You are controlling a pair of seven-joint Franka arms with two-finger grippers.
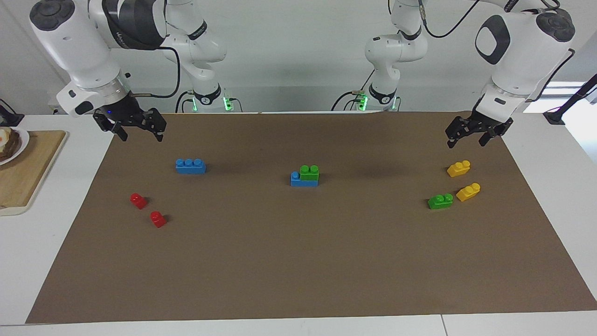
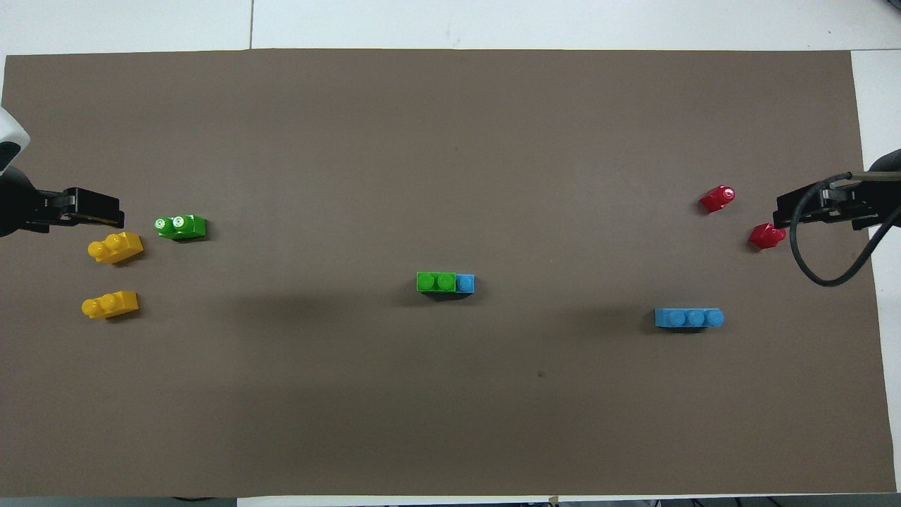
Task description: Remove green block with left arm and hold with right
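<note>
Green block (image 1: 309, 172) sits stacked on a blue brick (image 1: 295, 179) mid-mat, studs up, covering two of the blue's three studs; one blue stud shows at the end toward the right arm. Its long axis runs w/ the blue brick's, along the tabletop's length, arm end to arm end.

Counts: 2 green, 2 blue, 2 yellow, 2 red.

All placed from the stack. Second green brick (image 1: 440, 201) lies toward the left arm's end, farther from the robots. The 2 yellow bricks (image 1: 458, 168) (image 1: 468, 192) sit just beside that green one, one nearer to the robots than the stack, the other farther. Second blue brick (image 1: 190, 165), alone, lies toward the right arm's end, slightly nearer to the robots. The 2 red bricks (image 1: 138, 200) (image 1: 158, 219) lie toward that same end, farther from the robots.

Left gripper (image 1: 478, 132) hangs over the mat edge above the yellow pair, fingers open, holding nothing. Right gripper (image 1: 135, 125) hangs over the mat's edge at its own end, fingers open, empty. Brown mat (image 1: 298, 261) covers the white tabletop (image 1: 70, 233).
</note>
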